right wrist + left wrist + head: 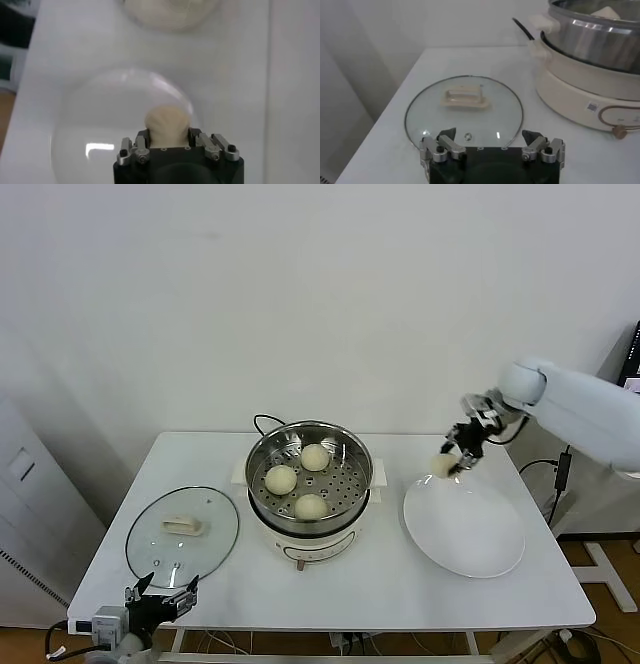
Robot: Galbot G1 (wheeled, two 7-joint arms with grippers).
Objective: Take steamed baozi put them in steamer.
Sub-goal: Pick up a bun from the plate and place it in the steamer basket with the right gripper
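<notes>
Fourth baozi (441, 466), clenched between the fingers of the right gripper (452, 459), hangs above the white plate (464, 529) at its 11 o'clock rim; the fingers hide its sides. Three baozi (281, 479) lie in the steamer (309, 474) at 9, 12 and 6 o'clock. The left gripper (160, 596), jaws spread wide, hovers at 6 o'clock of the glass lid (182, 534), its arm cut off by the frame.
</notes>
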